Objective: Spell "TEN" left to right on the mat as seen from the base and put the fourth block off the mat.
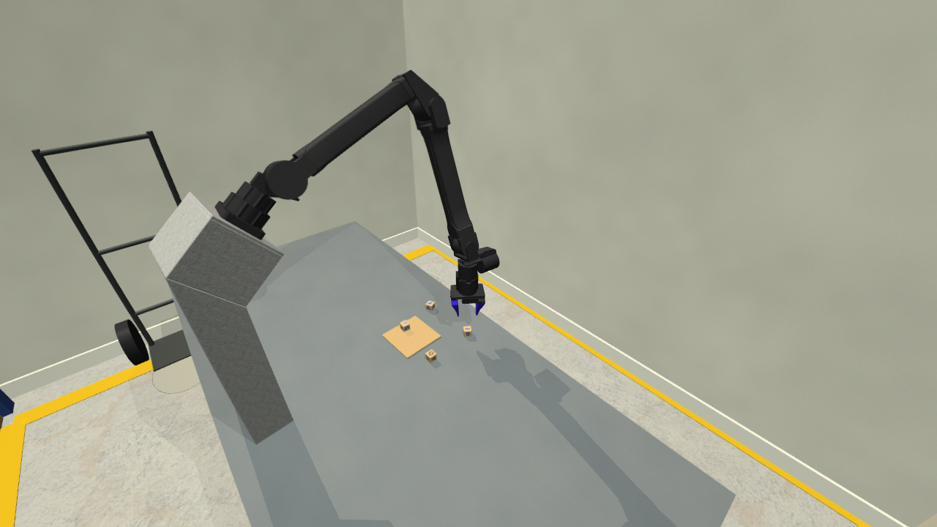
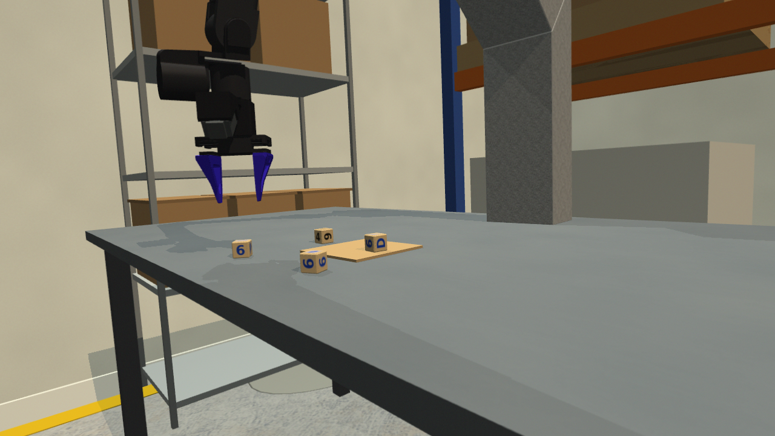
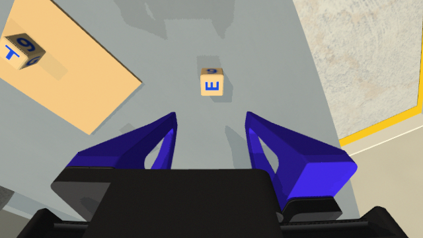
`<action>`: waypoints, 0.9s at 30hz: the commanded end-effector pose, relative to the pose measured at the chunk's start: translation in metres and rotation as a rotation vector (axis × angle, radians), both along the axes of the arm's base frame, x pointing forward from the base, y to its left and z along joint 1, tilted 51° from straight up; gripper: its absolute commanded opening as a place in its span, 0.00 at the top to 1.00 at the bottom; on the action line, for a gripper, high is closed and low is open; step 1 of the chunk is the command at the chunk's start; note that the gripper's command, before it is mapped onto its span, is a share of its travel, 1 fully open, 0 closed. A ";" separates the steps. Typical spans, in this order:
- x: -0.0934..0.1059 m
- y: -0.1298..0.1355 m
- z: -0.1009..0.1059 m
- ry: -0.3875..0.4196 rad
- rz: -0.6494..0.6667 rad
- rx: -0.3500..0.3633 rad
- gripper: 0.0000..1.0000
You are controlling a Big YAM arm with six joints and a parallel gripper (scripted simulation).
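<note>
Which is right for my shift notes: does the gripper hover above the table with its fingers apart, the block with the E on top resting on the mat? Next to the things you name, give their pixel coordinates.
The E block (image 1: 467, 331) (image 2: 241, 249) (image 3: 211, 85) is off the mat (image 1: 411, 340) (image 2: 352, 254) (image 3: 89, 92), as the wrist view shows; the gripper (image 1: 467, 314) (image 2: 238, 201) (image 3: 211, 118) does hover above the table (image 1: 419, 432) (image 2: 487, 303) (image 3: 158, 43), fingers apart.

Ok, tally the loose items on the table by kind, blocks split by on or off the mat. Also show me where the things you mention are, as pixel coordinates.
Lettered block on mat (image 1: 405, 326) (image 2: 375, 242) (image 3: 14, 57): 1
Lettered blocks off mat (image 1: 467, 331) (image 2: 242, 249) (image 3: 212, 85): 3
Flat tan mat (image 1: 413, 342) (image 2: 352, 253) (image 3: 89, 86): 1
Total: 5
</note>
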State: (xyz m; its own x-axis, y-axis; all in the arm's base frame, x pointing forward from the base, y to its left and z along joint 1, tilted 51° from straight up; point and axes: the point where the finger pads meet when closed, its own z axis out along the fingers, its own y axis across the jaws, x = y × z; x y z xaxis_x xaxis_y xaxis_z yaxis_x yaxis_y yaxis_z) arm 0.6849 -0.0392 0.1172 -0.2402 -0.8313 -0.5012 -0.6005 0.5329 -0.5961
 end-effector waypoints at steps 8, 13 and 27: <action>0.003 -0.002 0.009 -0.016 -0.008 0.008 0.40; 0.003 -0.002 0.009 -0.016 -0.008 0.008 0.40; 0.007 -0.001 0.002 -0.010 -0.007 0.009 0.40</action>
State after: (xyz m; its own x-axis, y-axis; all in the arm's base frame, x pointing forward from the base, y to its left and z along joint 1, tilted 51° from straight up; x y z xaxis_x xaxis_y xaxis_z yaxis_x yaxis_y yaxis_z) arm 0.6850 -0.0390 0.1175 -0.2398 -0.8313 -0.5015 -0.6002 0.5330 -0.5964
